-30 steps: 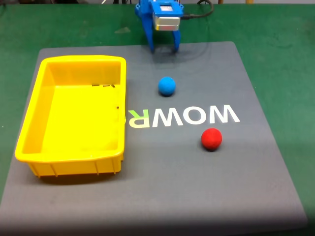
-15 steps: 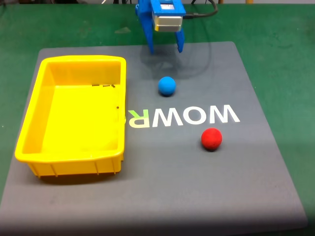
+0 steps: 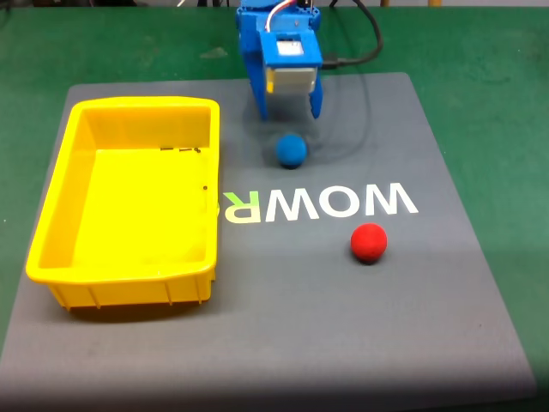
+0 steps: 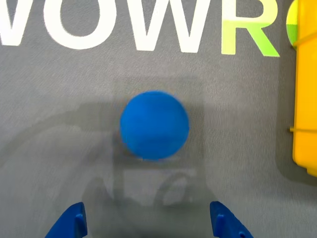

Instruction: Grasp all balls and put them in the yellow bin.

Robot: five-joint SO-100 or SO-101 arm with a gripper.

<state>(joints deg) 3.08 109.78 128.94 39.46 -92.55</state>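
A blue ball (image 3: pixel 291 149) rests on the grey mat just above the printed letters, and the wrist view shows the same blue ball (image 4: pixel 154 125) centred ahead of the fingers. A red ball (image 3: pixel 369 242) lies below the letters, towards the right. The yellow bin (image 3: pixel 60 202) stands on the mat's left side with nothing inside. My blue gripper (image 3: pixel 289 110) hangs open just behind the blue ball, apart from it. In the wrist view the gripper (image 4: pixel 148 225) shows two blue fingertips (image 4: pixel 69 225) spread wider than the ball.
The grey mat (image 3: pixel 343 326) carries white and green lettering (image 3: pixel 322 202) and lies on a green tabletop (image 3: pixel 489 77). A black cable (image 3: pixel 364 47) runs off behind the arm. One wall of the bin (image 4: pixel 304 99) shows at the wrist view's right edge.
The gripper has come forward and down towards the blue ball, its fingers opening a little wider. Both balls and the bin stay where they were.
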